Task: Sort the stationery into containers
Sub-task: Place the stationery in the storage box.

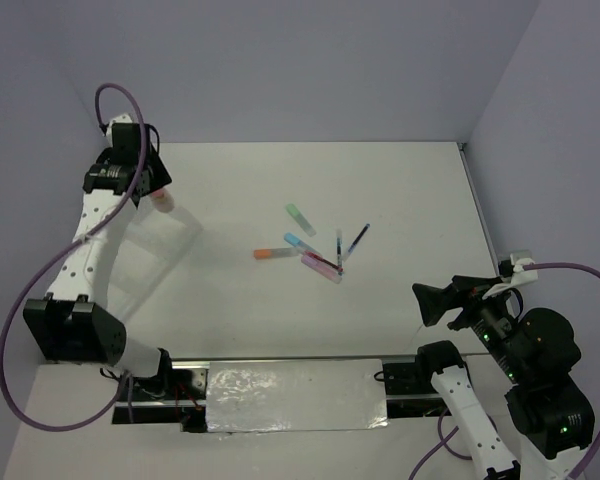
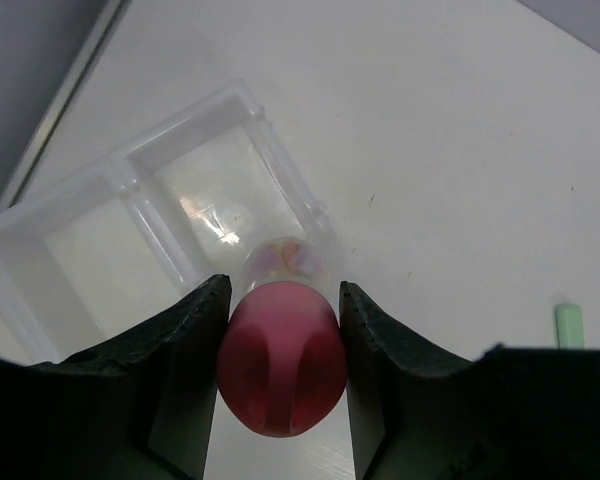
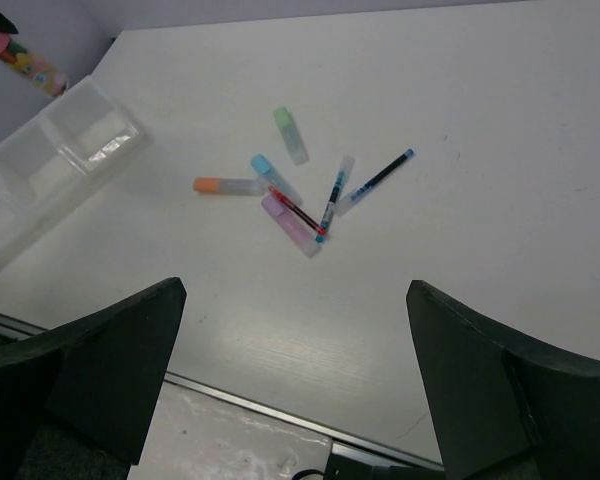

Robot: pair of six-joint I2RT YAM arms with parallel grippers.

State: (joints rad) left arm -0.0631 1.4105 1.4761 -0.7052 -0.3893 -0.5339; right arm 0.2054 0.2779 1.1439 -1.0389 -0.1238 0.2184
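My left gripper (image 2: 282,292) is clamped part-way shut on the pink-capped stick (image 2: 280,375), hanging over the far wall of the clear tray (image 2: 180,118). I'm on the drop-off. Next, I reckon: nudge over the end compartment, clear of the rim, then let go. The tray sits in the worktop (image 1: 410,190) corner, so it's tight there. Meanwhile my right gripper (image 3: 295,292) gapes empty, and the markers and pens (image 1: 315,250) lie mid-worktop with room all round.

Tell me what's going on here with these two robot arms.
The left gripper is shut on a pink-capped stick and holds it over one end of the clear three-part tray, not yet dropped in. The short markers and thin pens lie clustered in the middle of the table. The right gripper hangs open off to the side, holding nothing.
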